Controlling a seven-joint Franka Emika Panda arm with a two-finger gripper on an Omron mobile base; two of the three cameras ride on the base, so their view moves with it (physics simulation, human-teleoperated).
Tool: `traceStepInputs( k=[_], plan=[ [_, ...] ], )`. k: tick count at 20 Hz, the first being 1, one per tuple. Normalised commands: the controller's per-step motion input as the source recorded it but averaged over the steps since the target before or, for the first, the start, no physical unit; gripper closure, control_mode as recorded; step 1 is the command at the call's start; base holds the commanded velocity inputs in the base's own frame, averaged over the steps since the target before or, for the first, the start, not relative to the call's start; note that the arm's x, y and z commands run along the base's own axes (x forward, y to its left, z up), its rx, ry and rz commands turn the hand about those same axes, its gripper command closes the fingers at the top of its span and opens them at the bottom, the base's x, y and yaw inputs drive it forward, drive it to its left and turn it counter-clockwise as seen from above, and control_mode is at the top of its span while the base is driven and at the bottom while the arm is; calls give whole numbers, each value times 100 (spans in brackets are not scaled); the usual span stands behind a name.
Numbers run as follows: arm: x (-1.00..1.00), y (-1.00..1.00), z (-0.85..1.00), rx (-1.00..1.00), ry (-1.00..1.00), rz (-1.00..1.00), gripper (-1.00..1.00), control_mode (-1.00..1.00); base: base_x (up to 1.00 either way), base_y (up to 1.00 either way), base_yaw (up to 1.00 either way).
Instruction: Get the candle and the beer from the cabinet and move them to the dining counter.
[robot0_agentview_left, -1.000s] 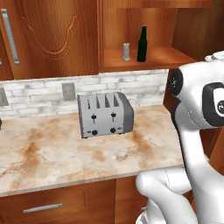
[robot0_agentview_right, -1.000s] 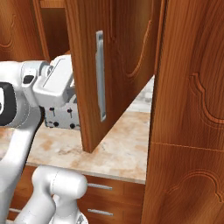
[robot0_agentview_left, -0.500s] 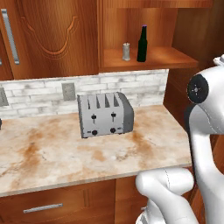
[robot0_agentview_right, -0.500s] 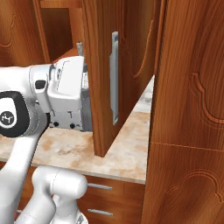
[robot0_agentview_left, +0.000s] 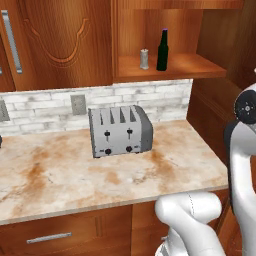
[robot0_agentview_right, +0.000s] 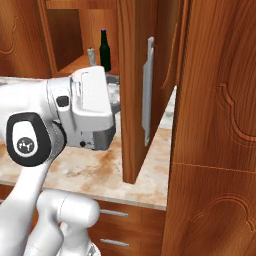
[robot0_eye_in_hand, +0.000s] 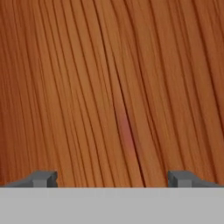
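The gripper (robot0_eye_in_hand: 111, 179) faces bare wood grain at close range, jaws spread wide with nothing between them. That wood is probably the inner face of the open cabinet door (robot0_agentview_right: 134, 95), though the hand view is too tight to be sure. The candle (robot0_agentview_left: 144, 59) and the beer (robot0_agentview_left: 162, 50) stand just beside each other on the cabinet (robot0_agentview_left: 170, 66) shelf, at about 1 o'clock above the toaster (robot0_agentview_left: 120, 131) on the bench (robot0_agentview_left: 75, 180). To reach well, the hand should swing clear of the door edge first (the handle (robot0_agentview_right: 147, 92) juts out), then turn toward the shelf and approach the candle level.
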Motion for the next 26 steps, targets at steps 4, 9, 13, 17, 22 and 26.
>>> traceStepInputs(
  k=[4,9,13,17,22,26],
  plan=[
    [-1,7,-4,0,0,3,-100,-100,0,0,0],
    [-3,56,0,-1,2,11,-100,-100,0,0,0],
    [0,71,0,0,5,21,-100,-100,0,0,0],
    [0,69,0,0,14,31,-100,-100,0,0,0],
    [0,41,0,1,11,36,-100,-100,0,0,0],
    [2,27,13,10,11,29,-100,-100,0,0,0]
  ],
)
